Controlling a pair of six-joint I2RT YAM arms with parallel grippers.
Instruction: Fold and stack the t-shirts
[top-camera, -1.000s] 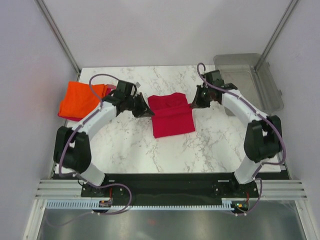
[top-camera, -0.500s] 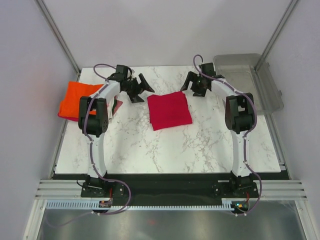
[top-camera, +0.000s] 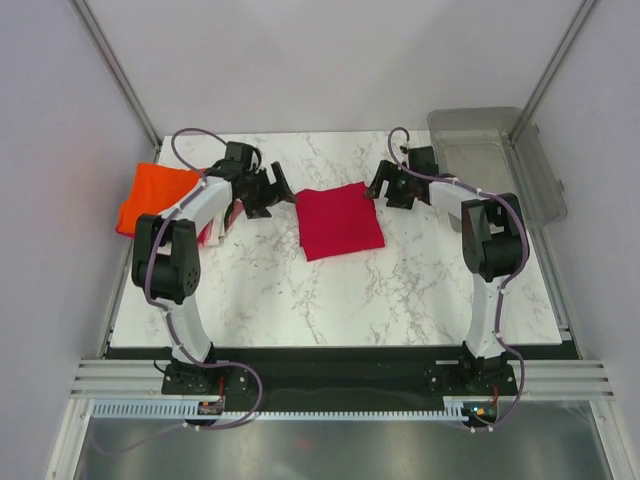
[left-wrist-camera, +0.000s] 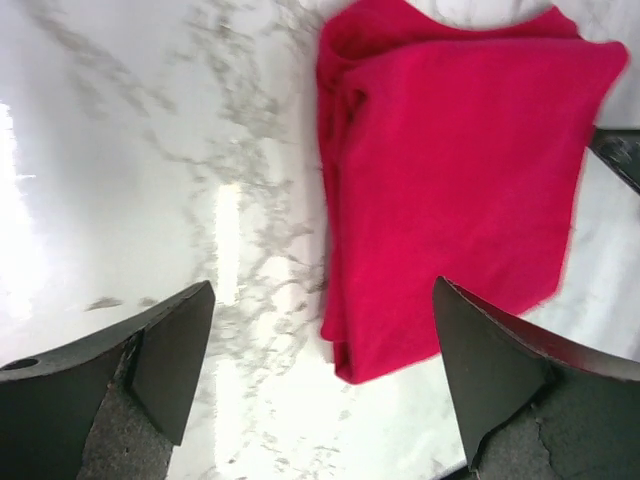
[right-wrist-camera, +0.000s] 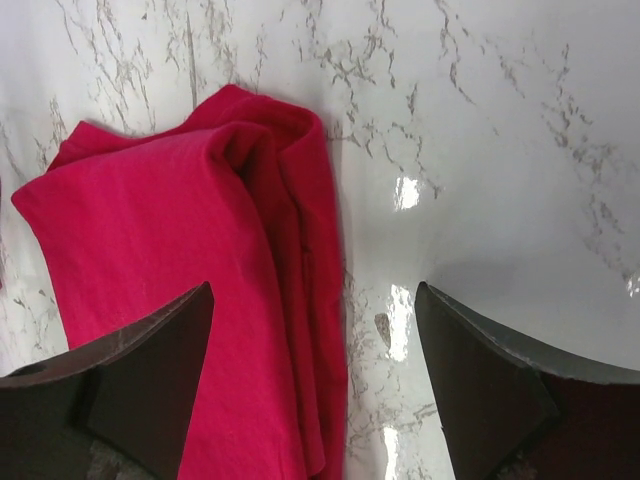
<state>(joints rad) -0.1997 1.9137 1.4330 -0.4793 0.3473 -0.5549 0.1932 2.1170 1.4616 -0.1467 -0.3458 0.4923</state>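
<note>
Crimson t-shirt (top-camera: 340, 220) lies folded into a rough square on the marble table (top-camera: 300, 290), just above the middle of the overhead frame and turned slightly askew. In my left wrist view it fills the upper right, with its layered fold edges running down the centre of the frame. In my right wrist view it takes up the left half, with a bunched fold near the top.

My left gripper (top-camera: 268, 192) sits just beside the shirt's upper left corner. Its fingers (left-wrist-camera: 165, 350) are spread wide apart, with nothing clamped between them. My right gripper (top-camera: 385, 186) sits just beside the upper right corner, also spread wide and holding nothing. I cannot tell whether either one touches the cloth.

Further out, the orange t-shirt (top-camera: 155, 195) lies at the left edge of the table in the upper left of the overhead frame, partly under my left arm. A strip of red cloth (top-camera: 208, 234) shows at its lower right edge. The clear grey plastic bin (top-camera: 500, 160) stands at the upper right, on the table's far right corner.
</note>
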